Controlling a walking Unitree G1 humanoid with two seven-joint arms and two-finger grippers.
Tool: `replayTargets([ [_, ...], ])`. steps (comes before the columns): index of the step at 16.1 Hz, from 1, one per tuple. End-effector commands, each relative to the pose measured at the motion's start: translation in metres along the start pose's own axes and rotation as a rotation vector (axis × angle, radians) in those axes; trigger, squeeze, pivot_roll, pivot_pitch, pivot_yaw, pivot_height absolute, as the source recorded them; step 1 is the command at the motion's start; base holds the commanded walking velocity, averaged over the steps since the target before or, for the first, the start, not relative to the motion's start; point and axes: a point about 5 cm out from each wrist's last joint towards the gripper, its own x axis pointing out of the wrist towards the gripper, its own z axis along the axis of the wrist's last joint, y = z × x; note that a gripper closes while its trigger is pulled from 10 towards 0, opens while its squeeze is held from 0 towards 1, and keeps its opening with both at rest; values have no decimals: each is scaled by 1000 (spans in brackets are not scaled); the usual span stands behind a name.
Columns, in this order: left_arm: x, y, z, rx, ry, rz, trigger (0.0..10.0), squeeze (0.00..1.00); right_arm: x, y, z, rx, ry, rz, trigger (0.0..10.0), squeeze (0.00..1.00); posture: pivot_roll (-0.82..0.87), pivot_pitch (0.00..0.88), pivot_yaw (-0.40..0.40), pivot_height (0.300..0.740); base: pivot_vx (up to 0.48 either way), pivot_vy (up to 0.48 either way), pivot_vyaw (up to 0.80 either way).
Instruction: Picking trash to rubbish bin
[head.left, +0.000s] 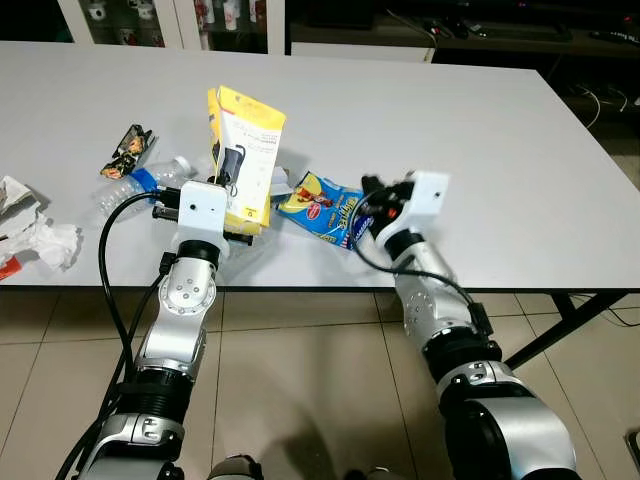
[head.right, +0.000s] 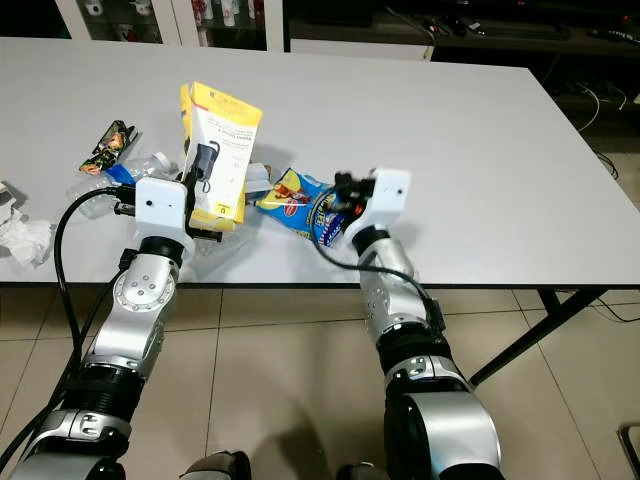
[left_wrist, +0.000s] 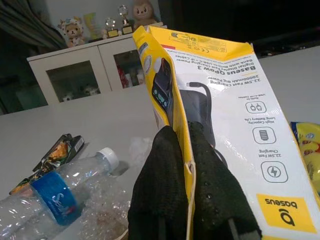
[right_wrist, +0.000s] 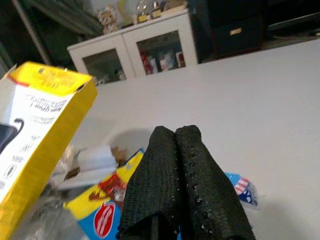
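The left gripper (left_wrist: 192, 165) is clamped on the edge of a yellow-and-white box (head.left: 246, 160), one black finger on each side of the cardboard wall; the box is held upright and tilted above the near edge of the white table (head.left: 480, 130); its white face carries a printed power-bank picture, rows of icons and a yellow corner patch with the brand name, and its top flap stands open. The right gripper (right_wrist: 175, 135) has its two fingers pressed together with nothing between them, and sits low over a blue-and-yellow snack bag (head.left: 322, 207) lying flat on the table just beside the box. Left of the box lie a crushed clear plastic bottle (left_wrist: 55, 192) with a blue label and white cap, a dark crumpled wrapper (head.left: 128, 150), and crumpled white tissue (head.left: 45, 240) near the table's left end.
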Motion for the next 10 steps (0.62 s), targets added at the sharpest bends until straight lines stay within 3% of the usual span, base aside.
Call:
replayTargets([
  [1,3,-4,6,-13,-30,-4,10000,0,5,-5,21,0,-91,-28,10000,0,37,82,-72,740,0,0,0],
  [3,3,-6,6,-10,-29,-7,10000,0,6,-6,28,-20,-116,-28,10000,0,34,81,-72,740,0,0,0],
  [6,2,-8,6,-8,-29,-15,10000,0,3,-8,23,-22,-88,-31,10000,0,34,84,-73,740,0,0,0],
  [7,2,-8,5,-4,-25,-16,10000,0,2,-7,17,-25,-61,-29,10000,682,34,84,-73,740,0,0,0],
  [8,2,-8,4,-3,-23,-17,10000,0,1,-4,14,-20,-50,-16,10000,1000,35,85,-72,740,0,0,0],
  [10,2,-7,5,-2,-25,-16,10000,0,3,1,13,-9,-38,-1,10000,1000,35,85,-72,740,0,0,0],
])
